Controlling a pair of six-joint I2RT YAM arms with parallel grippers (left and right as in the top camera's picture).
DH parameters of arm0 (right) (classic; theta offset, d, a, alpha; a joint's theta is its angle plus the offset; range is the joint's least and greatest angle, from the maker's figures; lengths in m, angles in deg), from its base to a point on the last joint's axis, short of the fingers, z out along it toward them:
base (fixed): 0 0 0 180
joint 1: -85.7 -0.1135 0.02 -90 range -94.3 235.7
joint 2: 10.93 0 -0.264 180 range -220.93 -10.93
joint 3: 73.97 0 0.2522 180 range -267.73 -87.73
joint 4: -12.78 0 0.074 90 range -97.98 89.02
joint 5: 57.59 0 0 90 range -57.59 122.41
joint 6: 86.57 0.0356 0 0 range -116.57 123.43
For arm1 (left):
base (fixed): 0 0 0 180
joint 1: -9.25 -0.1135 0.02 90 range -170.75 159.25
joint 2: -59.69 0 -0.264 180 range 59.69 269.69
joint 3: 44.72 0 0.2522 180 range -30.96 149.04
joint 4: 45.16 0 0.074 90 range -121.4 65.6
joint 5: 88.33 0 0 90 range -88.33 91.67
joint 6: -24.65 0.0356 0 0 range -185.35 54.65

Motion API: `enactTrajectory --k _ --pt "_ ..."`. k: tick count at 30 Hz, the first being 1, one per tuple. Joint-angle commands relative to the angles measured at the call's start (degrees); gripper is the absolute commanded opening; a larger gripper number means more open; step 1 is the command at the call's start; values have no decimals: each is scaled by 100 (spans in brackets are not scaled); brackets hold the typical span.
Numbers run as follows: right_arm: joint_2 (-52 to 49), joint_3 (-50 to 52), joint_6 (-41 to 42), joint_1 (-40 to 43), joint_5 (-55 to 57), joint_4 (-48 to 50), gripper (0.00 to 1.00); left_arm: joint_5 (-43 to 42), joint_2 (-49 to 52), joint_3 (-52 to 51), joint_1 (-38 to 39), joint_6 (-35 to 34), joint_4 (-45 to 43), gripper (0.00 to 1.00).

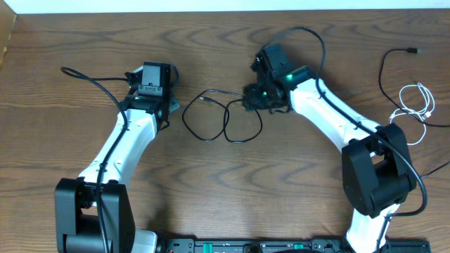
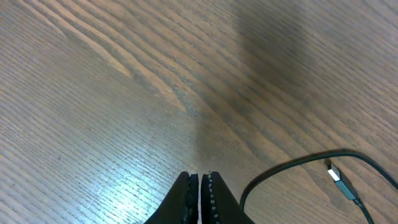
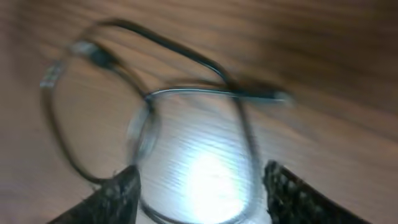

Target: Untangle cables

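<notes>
A thin black cable (image 1: 223, 119) lies looped on the table's middle, with a small plug end (image 1: 202, 99) at its upper left. My right gripper (image 1: 254, 98) is open just above the loop's right side; in the blurred right wrist view the loop (image 3: 149, 106) lies between and ahead of the jaws (image 3: 199, 186). My left gripper (image 1: 167, 105) is shut and empty, left of the loop; in the left wrist view its jaws (image 2: 199, 186) are beside a black cable (image 2: 280, 171) and its plug (image 2: 336, 174). A white cable (image 1: 415, 105) and another black cable (image 1: 394, 63) lie at the far right.
The wooden table (image 1: 232, 176) runs to a white wall at the back. Thicker black arm cables (image 1: 91, 81) (image 1: 316, 42) arc over the left arm and the right arm. The arm bases stand at the front edge.
</notes>
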Motion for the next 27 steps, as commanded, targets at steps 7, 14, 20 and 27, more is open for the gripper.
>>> enactTrajectory --k 7,14,20,27 --pt "-26 -28 -52 -765 1043 345 70 155 24 -74 -2 -52 4 10" --pt "-28 9 192 -949 1161 601 71 157 24 -74 -2 -52 4 14" --pt "-28 9 509 -949 1403 699 73 157 24 -74 -2 -55 4 14" --pt "-28 9 509 -957 1399 719 89 157 24 -74 -2 -55 4 14"
